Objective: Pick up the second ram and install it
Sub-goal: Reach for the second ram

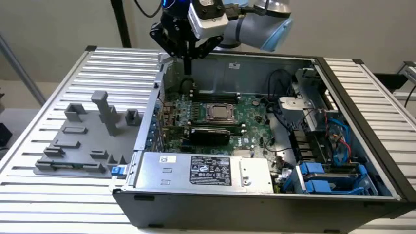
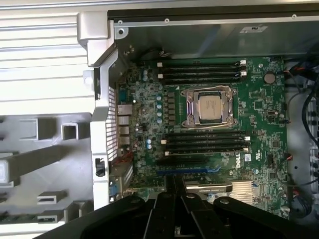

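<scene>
Claw [image 1: 187, 71] clenched tight, nothing seen in it, and it hung over the 11 o'clock corner of the open computer case [image 1: 260, 212]. Inside lay the motherboard [image 1: 250, 109], black memory slots [image 1: 227, 91] at 12 and 6 o'clock of the CPU [image 1: 219, 113]. Where the second ram sat or pointed, I couldn't tell.

The arm [image 1: 260, 22] is made of rounded silver-grey joints, one closed by a pale blue cap [image 1: 278, 35]. A white, boxy camera housing [image 1: 209, 17] with a dark face sits at the wrist. The gripper [image 1: 187, 69] is matte black, with angular linkage bars [image 2: 164, 214] on rounded pivot knuckles that narrow to slim dark fingers [image 1: 187, 57]. A black cable [image 1: 139, 7] curves in at the top, beside a blue ring [image 1: 170, 3].
</scene>
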Action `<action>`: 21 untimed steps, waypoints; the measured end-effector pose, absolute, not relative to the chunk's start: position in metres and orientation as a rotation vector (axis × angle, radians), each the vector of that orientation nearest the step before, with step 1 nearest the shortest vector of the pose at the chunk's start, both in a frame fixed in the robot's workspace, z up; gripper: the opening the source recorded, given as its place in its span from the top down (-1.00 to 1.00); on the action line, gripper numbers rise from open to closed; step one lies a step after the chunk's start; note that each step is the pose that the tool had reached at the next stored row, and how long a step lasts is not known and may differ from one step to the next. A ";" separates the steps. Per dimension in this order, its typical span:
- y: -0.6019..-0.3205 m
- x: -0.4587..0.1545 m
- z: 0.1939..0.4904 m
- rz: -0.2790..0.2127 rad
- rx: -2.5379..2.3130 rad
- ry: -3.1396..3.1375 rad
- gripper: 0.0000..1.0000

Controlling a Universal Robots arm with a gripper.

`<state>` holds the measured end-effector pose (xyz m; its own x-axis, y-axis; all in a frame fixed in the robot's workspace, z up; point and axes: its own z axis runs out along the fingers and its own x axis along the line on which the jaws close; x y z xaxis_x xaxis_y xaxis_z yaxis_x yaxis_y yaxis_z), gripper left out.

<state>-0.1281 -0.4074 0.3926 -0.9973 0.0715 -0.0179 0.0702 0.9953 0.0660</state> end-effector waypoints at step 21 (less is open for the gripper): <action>-0.439 -0.216 0.391 0.101 0.111 3.118 0.79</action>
<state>-0.2160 -0.4395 0.3912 -0.9973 0.0714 -0.0178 0.0701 0.9954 0.0656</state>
